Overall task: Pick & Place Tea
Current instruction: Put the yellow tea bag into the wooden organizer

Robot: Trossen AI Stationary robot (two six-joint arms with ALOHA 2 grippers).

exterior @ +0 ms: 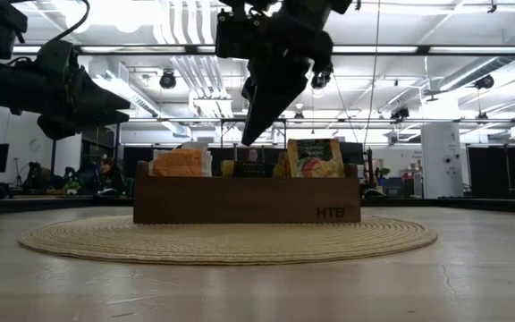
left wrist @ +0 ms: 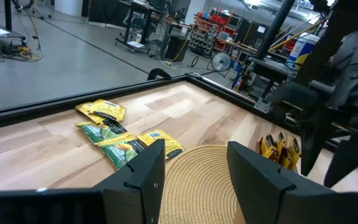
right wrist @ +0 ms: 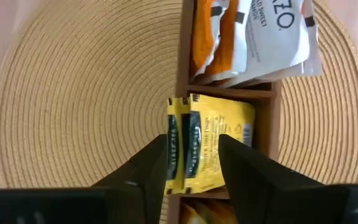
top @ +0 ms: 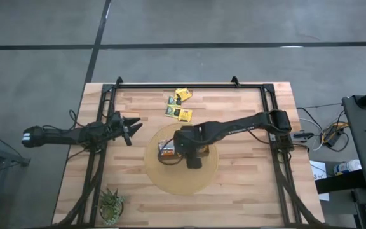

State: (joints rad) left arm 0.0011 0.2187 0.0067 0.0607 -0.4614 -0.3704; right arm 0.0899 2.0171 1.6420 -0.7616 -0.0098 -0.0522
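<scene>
A long brown box (exterior: 240,201) stands on a round woven mat (top: 170,181) at the table's middle. In its compartments, orange sachets (right wrist: 210,31) and yellow sachets (right wrist: 225,121) stand upright. My right gripper (right wrist: 192,140) hangs open just above the yellow compartment, pointing steeply down, with nothing between its fingers (exterior: 247,134). Several loose tea sachets (top: 178,105), yellow and green, lie flat on the wood near the table's far edge. They also show in the left wrist view (left wrist: 122,149). My left gripper (top: 134,127) waits open at the table's left, pointing toward the mat.
A small green potted plant (top: 112,205) stands at the near left corner. A black frame (top: 189,84) runs along the far edge and down both sides of the table. Bare wood lies to the left and right of the mat.
</scene>
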